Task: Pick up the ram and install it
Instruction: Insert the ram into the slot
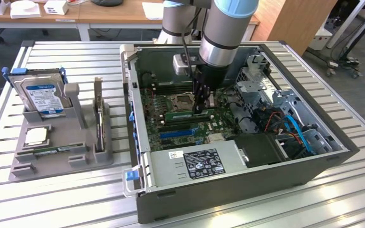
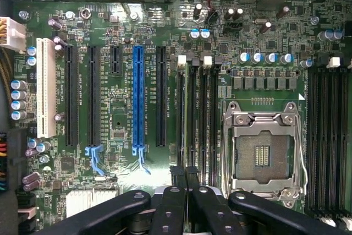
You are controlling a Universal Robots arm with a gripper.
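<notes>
We see a table (image 1: 334,199) of ribbed, pale brushed metal; the computer case (image 1: 233,199) is dark matt sheet metal with blue plastic latches (image 1: 131,174); the holder (image 1: 55,159) looks like matt grey plastic; the hard drive (image 1: 25,87) is bare silvery metal under a glossy paper label (image 1: 45,100); the motherboard (image 2: 115,130) is green and faintly glossy, its socket frame (image 2: 264,120) shiny metal; the gripper (image 2: 185,173) is smooth matt black.
</notes>
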